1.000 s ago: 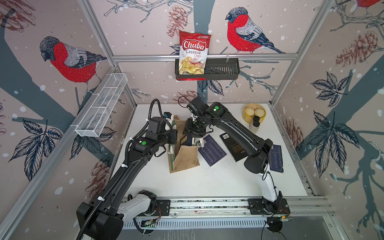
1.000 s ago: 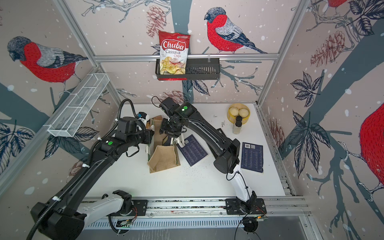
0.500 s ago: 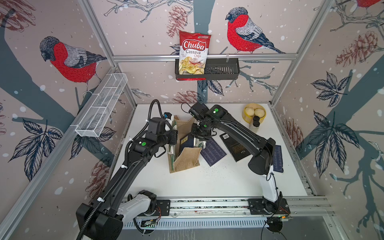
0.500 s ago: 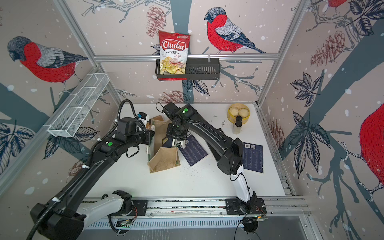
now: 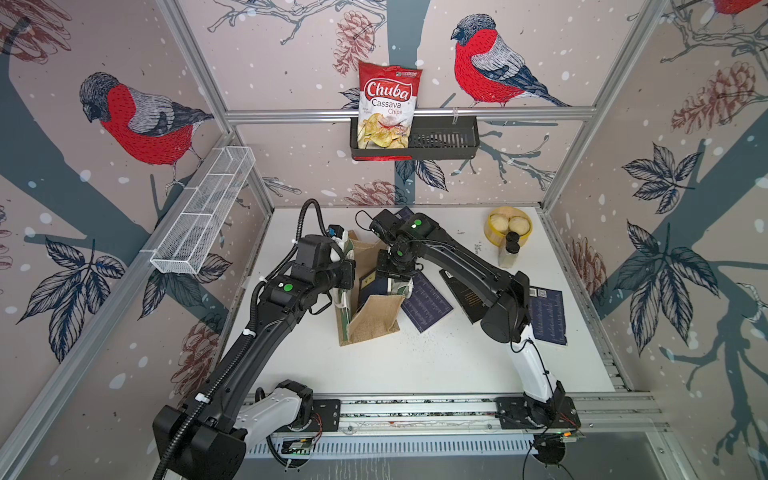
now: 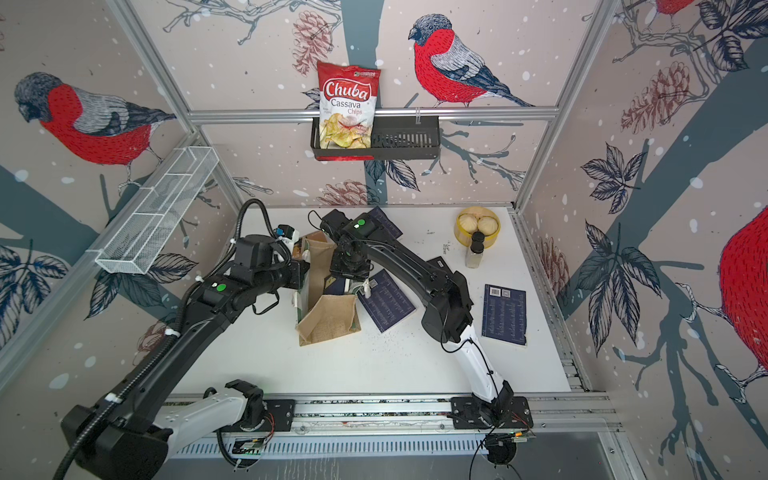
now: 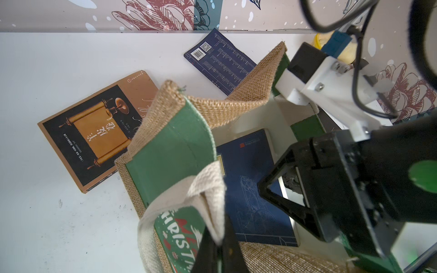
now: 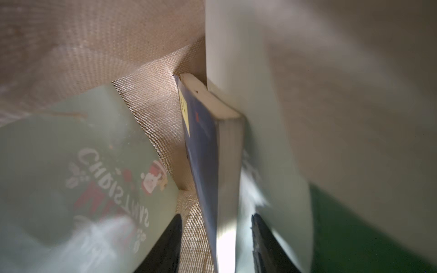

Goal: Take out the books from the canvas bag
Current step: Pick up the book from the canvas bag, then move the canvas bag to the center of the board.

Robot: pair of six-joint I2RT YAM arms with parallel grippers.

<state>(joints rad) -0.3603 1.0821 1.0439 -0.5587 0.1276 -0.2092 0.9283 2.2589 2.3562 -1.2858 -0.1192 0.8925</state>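
The canvas bag [image 5: 376, 318] stands open on the white table in both top views, tan burlap with green panels [image 6: 328, 318]. My left gripper [image 7: 218, 238] is shut on the bag's white handle [image 7: 208, 189] at its left rim. My right gripper [image 8: 215, 216] reaches down inside the bag, open, one finger on each side of an upright navy book [image 8: 205, 151] with a yellow label, with a gap on both sides. The same book [image 7: 250, 179] shows in the left wrist view. A brown book [image 7: 94, 132] and several navy books [image 5: 428, 301] [image 5: 548, 318] [image 7: 224, 61] lie outside.
A black book [image 5: 465, 297] lies under the right arm. A yellow tub [image 5: 508, 226] and a small bottle [image 5: 509, 251] stand at the back right. A wall basket holds a chips bag [image 5: 388, 108]. A wire basket [image 5: 203, 216] hangs on the left wall.
My right gripper has sunk deeper into the bag and its jaws have narrowed around the navy book. The bag's front panel has shifted. The left gripper keeps its hold on the handle.
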